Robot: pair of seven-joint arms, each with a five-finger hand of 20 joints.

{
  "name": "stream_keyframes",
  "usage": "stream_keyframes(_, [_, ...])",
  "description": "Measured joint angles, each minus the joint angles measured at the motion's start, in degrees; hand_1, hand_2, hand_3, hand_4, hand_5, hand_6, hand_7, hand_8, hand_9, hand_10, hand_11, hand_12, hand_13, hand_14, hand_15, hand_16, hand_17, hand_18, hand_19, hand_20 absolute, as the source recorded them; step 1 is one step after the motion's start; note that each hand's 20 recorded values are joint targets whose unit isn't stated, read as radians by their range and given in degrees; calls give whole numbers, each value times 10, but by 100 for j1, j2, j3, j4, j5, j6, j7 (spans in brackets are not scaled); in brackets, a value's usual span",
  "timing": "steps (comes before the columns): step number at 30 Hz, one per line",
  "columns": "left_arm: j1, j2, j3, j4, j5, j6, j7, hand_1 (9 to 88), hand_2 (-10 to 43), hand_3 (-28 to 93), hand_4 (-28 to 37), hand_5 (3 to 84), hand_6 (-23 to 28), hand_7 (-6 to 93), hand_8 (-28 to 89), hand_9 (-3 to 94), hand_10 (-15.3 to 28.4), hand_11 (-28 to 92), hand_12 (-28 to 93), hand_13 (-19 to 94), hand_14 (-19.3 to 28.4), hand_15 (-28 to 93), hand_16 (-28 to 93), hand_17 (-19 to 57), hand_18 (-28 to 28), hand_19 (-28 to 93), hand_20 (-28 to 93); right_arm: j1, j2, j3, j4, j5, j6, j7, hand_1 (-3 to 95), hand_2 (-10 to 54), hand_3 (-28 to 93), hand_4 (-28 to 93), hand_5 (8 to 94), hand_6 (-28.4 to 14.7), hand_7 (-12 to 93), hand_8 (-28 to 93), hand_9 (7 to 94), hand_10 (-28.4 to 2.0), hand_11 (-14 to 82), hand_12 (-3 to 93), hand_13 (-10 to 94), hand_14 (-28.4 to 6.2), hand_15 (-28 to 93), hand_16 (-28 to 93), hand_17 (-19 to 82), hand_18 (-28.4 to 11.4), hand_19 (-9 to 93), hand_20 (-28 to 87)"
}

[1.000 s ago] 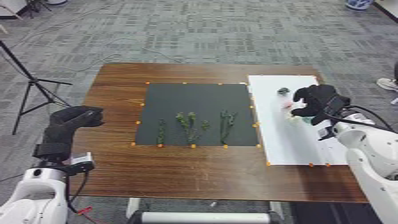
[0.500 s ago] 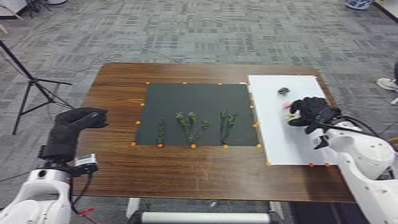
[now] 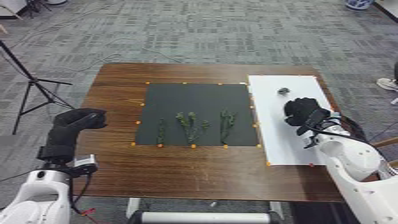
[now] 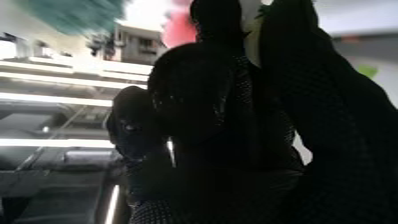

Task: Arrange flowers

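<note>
Over the white sheet (image 3: 275, 145), my right hand (image 3: 305, 110) is low and covers part of it. In the right wrist view my right hand (image 4: 231, 120) has a pale yellow thing (image 4: 253, 42) showing between its dark glove parts; whether it is held I cannot tell. Beyond are a blurred pink flower (image 4: 179, 29) and a teal one (image 4: 78, 15). A small dark bluish flower (image 3: 283, 91) lies farther up the sheet. Green stems (image 3: 192, 128) lie on the dark mat (image 3: 182, 97). My left hand (image 3: 78, 120) is over the table's left edge.
Orange markers line the mat and the sheet on the brown table (image 3: 178, 172). A black tripod (image 3: 34, 82) stands on the floor left of the table. The right forearm crosses the table's right edge.
My right hand has lowered toward the sheet, covering the pink and yellow spots seen earlier. The left hand has barely moved.
</note>
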Motion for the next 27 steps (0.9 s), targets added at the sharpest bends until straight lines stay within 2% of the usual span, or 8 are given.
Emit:
stream_keyframes(4, [174,-37,-159,-18,2,37,71,348,1,659,-164,596,23,263,-82,598,133,280,176,472,172,305,0,107,127,173,260,86,152,-275,-127,734,326,146,579,-95,629,-219,767,10,259,78,897,-87,89,314,889,-42,542,372,561,-173,932,542])
stream_keyframes(6, [288,-56,-241,-18,-9,122,154,319,45,672,-201,598,24,261,-82,600,135,275,173,457,170,264,-2,117,122,146,250,182,180,-388,-338,1003,304,245,578,-95,629,-218,770,12,258,78,897,-88,88,314,889,-41,542,374,562,-172,932,545])
stream_keyframes(8, [389,-74,-272,-5,-55,335,288,304,95,674,-231,599,24,259,-81,600,137,270,171,449,167,242,-4,120,116,125,241,354,150,-500,-605,1195,143,315,576,-95,630,-217,771,13,257,79,898,-89,87,314,889,-41,542,376,564,-170,932,546])
stream_keyframes(11, [472,-111,-272,50,-257,850,521,293,123,684,-269,600,23,256,-81,601,137,266,171,449,165,235,0,121,112,108,238,796,-79,-712,-908,1502,-364,375,575,-95,631,-216,772,13,257,80,898,-90,89,313,891,-39,541,376,566,-167,932,548])
stream_keyframes(13, [490,-142,-272,97,-385,1117,585,284,148,684,-277,600,22,255,-80,602,137,264,171,450,164,235,1,119,113,107,238,1168,-384,-883,-914,1590,-629,377,573,-95,631,-216,773,14,256,79,899,-91,89,311,891,-38,541,377,567,-166,932,548])
stream_keyframes(14, [491,-157,-272,127,-418,1174,587,282,157,682,-280,601,22,254,-80,602,138,263,170,450,165,234,1,119,113,106,238,1352,-574,-976,-880,1584,-693,375,573,-95,631,-217,772,14,256,80,898,-91,90,310,892,-37,540,377,567,-166,932,549])
stream_keyframes(21, [416,-178,-182,312,-459,1121,570,275,164,687,-282,601,19,250,-79,602,137,260,172,446,162,223,-1,116,113,98,233,2183,-2098,-1356,-269,581,-911,7,564,-95,636,-216,772,18,261,79,896,-91,94,304,895,-34,538,380,570,-164,932,553])
stream_keyframes(27, [237,-175,0,398,-463,1047,564,277,154,689,-283,599,19,248,-77,601,136,258,172,447,164,220,5,113,112,96,233,2436,-3371,-1180,542,-101,-1427,-366,559,-95,641,-217,771,20,266,75,896,-91,98,297,898,-33,536,382,573,-163,932,556])
